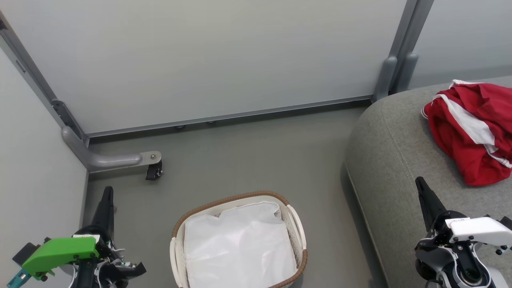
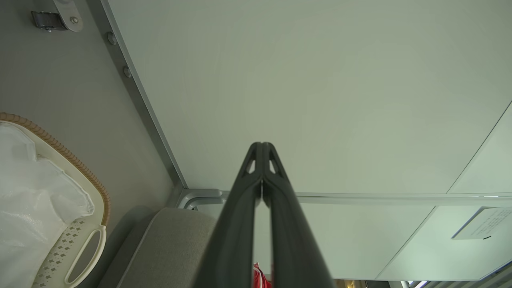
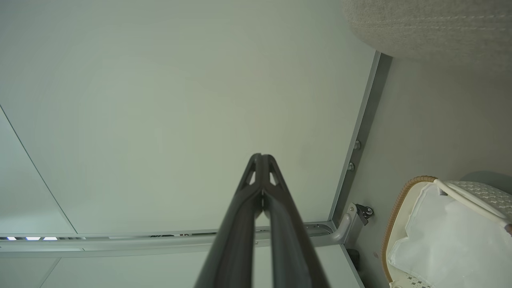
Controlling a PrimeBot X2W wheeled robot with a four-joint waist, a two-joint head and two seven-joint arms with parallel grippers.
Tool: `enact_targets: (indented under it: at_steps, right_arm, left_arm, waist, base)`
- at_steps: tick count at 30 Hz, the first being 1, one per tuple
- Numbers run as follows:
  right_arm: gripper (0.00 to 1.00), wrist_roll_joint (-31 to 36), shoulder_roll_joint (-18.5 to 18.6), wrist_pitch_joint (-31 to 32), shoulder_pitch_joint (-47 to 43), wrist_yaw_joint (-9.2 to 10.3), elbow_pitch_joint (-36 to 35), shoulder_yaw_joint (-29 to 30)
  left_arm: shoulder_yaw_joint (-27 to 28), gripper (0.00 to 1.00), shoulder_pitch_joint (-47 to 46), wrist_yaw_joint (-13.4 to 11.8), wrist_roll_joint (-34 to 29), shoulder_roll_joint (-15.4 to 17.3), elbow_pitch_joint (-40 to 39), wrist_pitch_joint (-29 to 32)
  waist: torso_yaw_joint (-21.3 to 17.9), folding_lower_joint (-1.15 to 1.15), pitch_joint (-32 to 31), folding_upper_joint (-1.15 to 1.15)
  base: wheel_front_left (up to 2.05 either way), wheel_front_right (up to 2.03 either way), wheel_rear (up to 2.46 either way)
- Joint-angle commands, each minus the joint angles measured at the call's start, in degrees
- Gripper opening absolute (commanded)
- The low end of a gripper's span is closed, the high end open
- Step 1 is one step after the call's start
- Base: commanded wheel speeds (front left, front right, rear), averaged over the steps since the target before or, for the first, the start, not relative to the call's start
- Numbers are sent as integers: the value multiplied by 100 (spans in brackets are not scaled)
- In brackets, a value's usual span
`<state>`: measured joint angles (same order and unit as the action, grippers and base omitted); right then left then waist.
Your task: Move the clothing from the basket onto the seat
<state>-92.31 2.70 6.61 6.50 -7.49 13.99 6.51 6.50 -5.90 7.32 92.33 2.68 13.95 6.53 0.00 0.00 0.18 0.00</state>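
The clothing (image 1: 470,132) lies heaped on the seat (image 1: 396,152), well apart from the basket (image 1: 236,199), which holds just its white liner (image 1: 240,248). My left pincer (image 1: 107,191) and right pincer (image 1: 420,182) sit pressed together and empty either side, I judge because nothing is left to carry.

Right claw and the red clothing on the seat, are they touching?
Apart. The head view shows a strip of bare grey seat between the tip of the shut right claw and the clothing; the claw holds nothing.
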Motion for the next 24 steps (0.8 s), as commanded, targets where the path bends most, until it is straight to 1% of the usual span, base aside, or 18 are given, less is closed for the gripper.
enact_targets:
  at_steps: [1,24]
  right_arm:
    - [0,-20,34,7,-61,0,-13,11]
    - [0,-20,34,6,-61,0,-13,11]
  left_arm:
    - [13,0,-64,31,17,38,-4,21]
    - [13,0,-64,31,18,38,-4,21]
  waist:
    - [0,0,0,0]
    - [0,0,0,0]
  base:
    - [0,0,0]
    - [0,0,0]
